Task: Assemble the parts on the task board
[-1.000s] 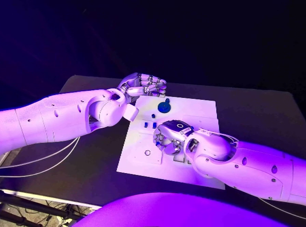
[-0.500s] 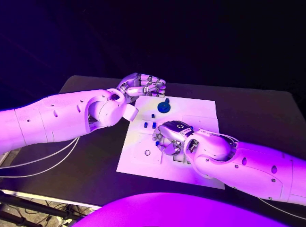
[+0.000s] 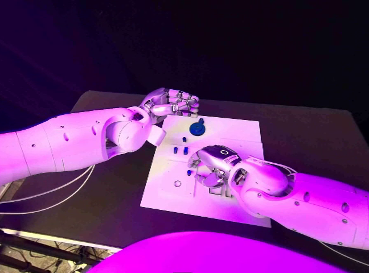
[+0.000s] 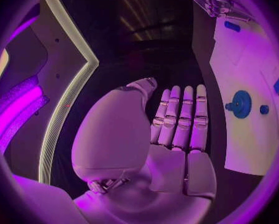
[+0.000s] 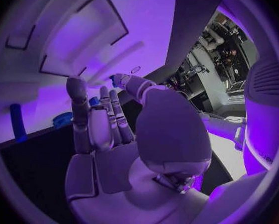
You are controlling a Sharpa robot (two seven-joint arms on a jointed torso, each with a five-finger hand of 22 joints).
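The white task board (image 3: 234,133) lies in the middle of the black table. A round blue part (image 3: 199,128) (image 4: 241,104) stands near its far edge, and a few small blue parts (image 3: 180,150) stand below it. My right hand (image 3: 210,166) hovers over the board's middle, with a small blue part (image 3: 190,170) (image 5: 118,78) standing free just off its thumb tip. My left hand (image 3: 173,102) (image 4: 176,129) sits at the board's far left corner. Its fingers are curled together, holding nothing.
The board has rectangular recesses (image 5: 102,20) and a small round hole (image 3: 178,183) near its left side. Black table surface (image 3: 316,136) lies open to the right of the board. White cables (image 3: 45,196) hang off the table's left edge.
My right hand has opened a little, staying nearly in place. The left hand has stayed in place.
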